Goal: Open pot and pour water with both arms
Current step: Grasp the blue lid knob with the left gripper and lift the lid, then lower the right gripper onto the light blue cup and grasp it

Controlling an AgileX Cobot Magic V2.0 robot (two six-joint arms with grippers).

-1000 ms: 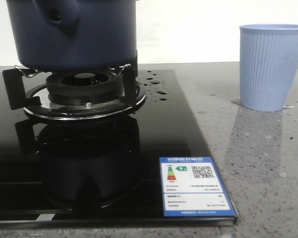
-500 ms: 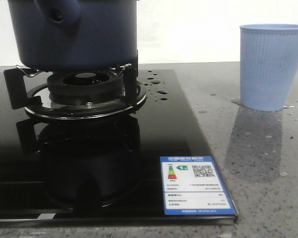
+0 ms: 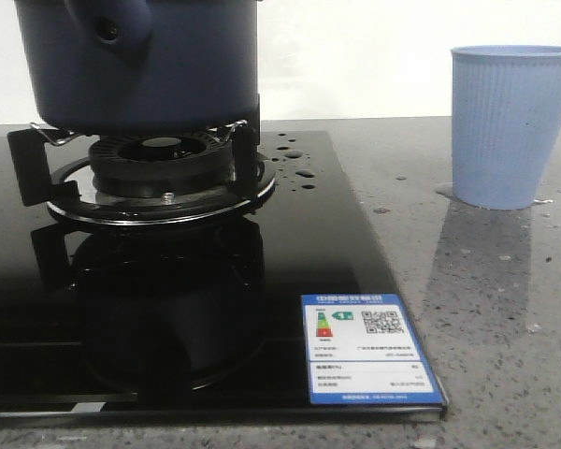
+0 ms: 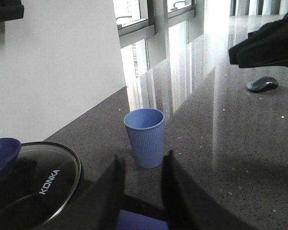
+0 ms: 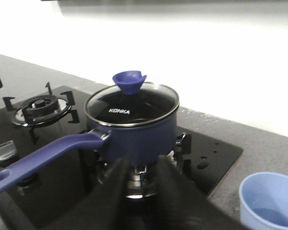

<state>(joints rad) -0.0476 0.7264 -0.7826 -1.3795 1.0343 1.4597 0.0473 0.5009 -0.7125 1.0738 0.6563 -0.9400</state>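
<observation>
The dark navy pot (image 3: 140, 65) stands on the right-hand burner (image 3: 159, 173) of the black glass stove. In the right wrist view the pot (image 5: 139, 136) carries a glass lid (image 5: 132, 105) with a blue knob (image 5: 128, 82), and its long blue handle (image 5: 43, 155) sticks out sideways. Water shows as droplets (image 3: 297, 161) on the glass beside the burner. My right gripper (image 5: 144, 163) is open and empty, facing the pot's side from a short way off. My left gripper (image 4: 143, 160) is open beside the lid (image 4: 36, 187), with a blue part, likely the handle (image 4: 144, 221), low between its fingers.
A pale blue ribbed cup (image 3: 510, 126) stands on the grey counter to the right of the stove (image 3: 337, 271). A second burner (image 5: 41, 108) and a stove control knob (image 5: 2, 151) lie beyond the handle. A computer mouse (image 4: 262, 84) lies far off on the counter.
The front view has shifted by a few pixels. Pot, cup and stove keep their places.
</observation>
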